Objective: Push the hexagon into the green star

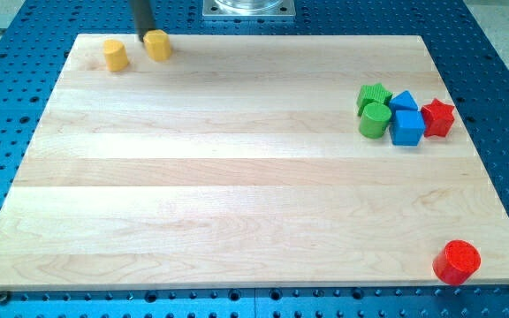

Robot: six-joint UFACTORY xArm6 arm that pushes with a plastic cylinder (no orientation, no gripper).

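A yellow hexagon block lies at the view's top left of the wooden board. My tip stands right at the hexagon's left side, touching or nearly touching it. A yellow cylinder lies just left of them. The green star sits far off at the view's right, in a cluster with other blocks.
Next to the green star are a green cylinder, a blue block behind a blue cube, and a red star. A red cylinder stands at the bottom right corner. A metal mount is at the top edge.
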